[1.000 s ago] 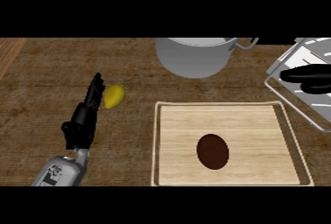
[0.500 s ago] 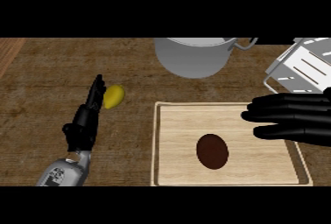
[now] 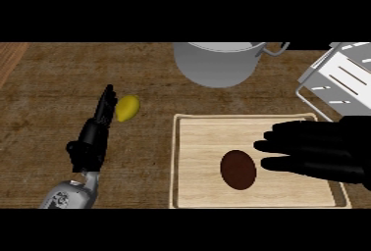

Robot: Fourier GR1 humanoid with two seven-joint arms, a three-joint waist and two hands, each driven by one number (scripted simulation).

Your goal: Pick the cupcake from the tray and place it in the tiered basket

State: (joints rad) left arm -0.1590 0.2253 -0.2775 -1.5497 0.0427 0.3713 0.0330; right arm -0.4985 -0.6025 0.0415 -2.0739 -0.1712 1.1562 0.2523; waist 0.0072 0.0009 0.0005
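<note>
Head view: the right hand (image 3: 319, 152) has moved left over the pale wooden tray (image 3: 203, 196), fingers relaxed, grasping nothing, nearing the dark brown oval cupcake (image 3: 238, 169) at its centre. The white wire tiered basket (image 3: 340, 78) waits beyond. The left hand (image 3: 92, 137) rests on the tabletop, fingers straight.

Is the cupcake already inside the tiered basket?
No, the cupcake lies on the tray, apart from the tiered basket at the upper right.

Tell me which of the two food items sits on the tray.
The dark brown cupcake sits on the wooden tray, just left of the right hand. The yellow lemon lies off it, on the counter beside the left hand.
</note>
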